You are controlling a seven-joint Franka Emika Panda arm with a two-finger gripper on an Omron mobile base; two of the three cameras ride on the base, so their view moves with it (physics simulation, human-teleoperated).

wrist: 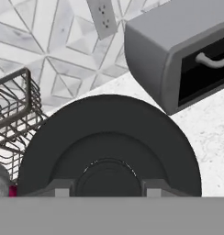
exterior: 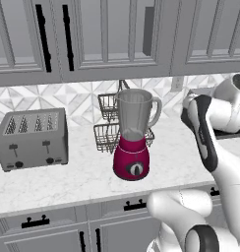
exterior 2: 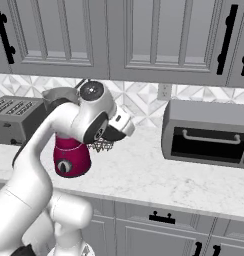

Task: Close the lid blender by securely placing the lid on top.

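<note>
End effector (wrist: 108,190), bottom centre of hand view: fingers sit against a round dark lid (wrist: 109,142) that covers lower centre of the frame. Lid looks held, but the tips are mostly cut off at the frame edge, so cannot tell for sure whether they are clamped on it or how wide they stand.

Blender (exterior: 133,135): one, centre of left base view, standing on the white marble tabletop (exterior: 68,179). Magenta-red base w/ one black dial; clear greyish jar upright, handle to frame right, jar mouth uncovered. In right base view it sits at centre left, red base (exterior 2: 70,157) showing below the arm, jar mostly hidden behind the arm.

Wire basket rack (exterior: 108,123): one, two tiers, just behind the blender in left base view; its wires also at left edge of hand view.

Toaster (exterior: 32,139): one, grey, four slots, two levers, two knobs, left of frame in left base view, well apart from blender.

Grey oven w/ dark door and one bar handle (exterior 2: 209,132): one, right of frame in right base view; upper right in hand view.

Wall outlet (wrist: 102,17): one, top centre of hand view, on patterned tile backsplash.

Grey cabinets w/ black handles above and below the tabletop. No brands, labels or readable writing on anything.
</note>
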